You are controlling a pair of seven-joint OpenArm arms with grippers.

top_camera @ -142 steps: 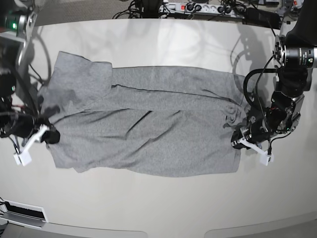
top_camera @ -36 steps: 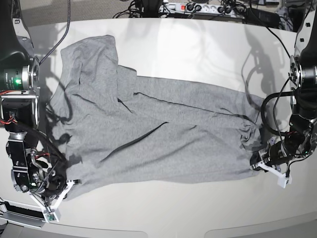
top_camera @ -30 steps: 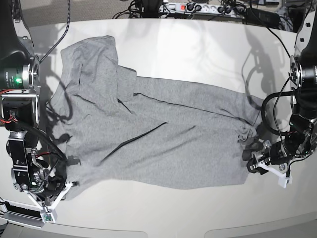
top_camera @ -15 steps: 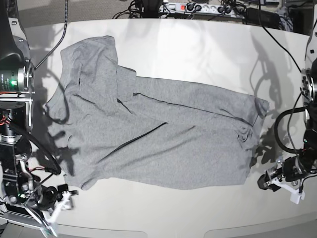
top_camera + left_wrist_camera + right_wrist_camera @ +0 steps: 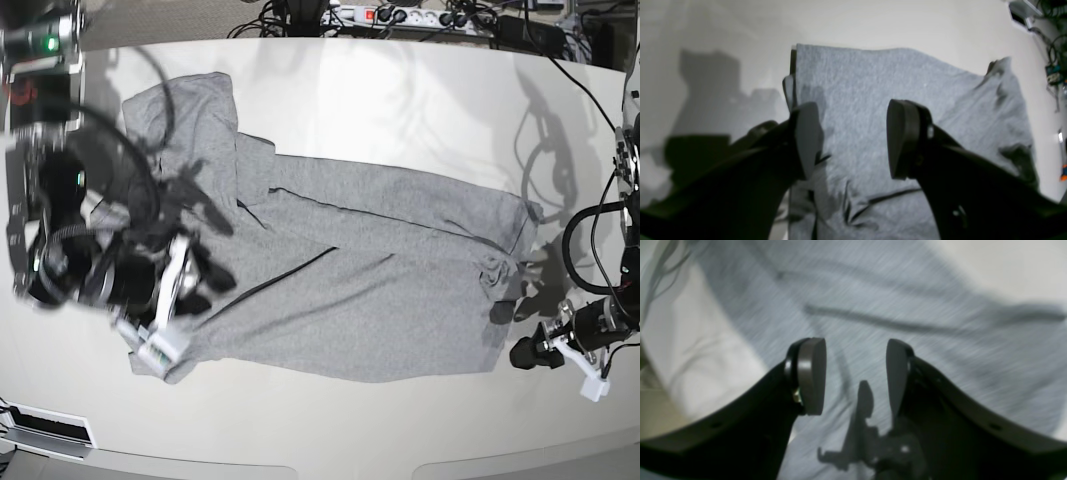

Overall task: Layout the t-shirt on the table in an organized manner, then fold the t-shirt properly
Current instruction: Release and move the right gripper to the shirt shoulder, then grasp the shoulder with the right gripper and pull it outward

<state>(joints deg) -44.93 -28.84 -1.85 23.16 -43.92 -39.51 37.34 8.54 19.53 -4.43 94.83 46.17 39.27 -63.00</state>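
Observation:
The grey t-shirt (image 5: 350, 270) lies spread across the off-white table (image 5: 400, 100), with creases and a folded-over part at the far left; no lettering shows. My right gripper (image 5: 195, 295) hangs blurred over the shirt's left part. In the right wrist view the right gripper (image 5: 853, 376) is open above the t-shirt (image 5: 940, 300), with nothing between the fingers. My left gripper (image 5: 545, 358) hovers over bare table just off the shirt's near right corner. In the left wrist view the left gripper (image 5: 853, 140) is open, with the t-shirt (image 5: 873, 86) beyond its fingertips.
A power strip and cables (image 5: 400, 15) line the far edge. The table's curved near edge (image 5: 300, 465) runs along the bottom, with a flat device (image 5: 45, 430) at the lower left. Cables (image 5: 1053, 66) lie at the right in the left wrist view.
Both grippers have let go of the shirt's near corners. The right arm has swung up from the front-left corner to over the shirt's left part. The left gripper has backed slightly away to the right.

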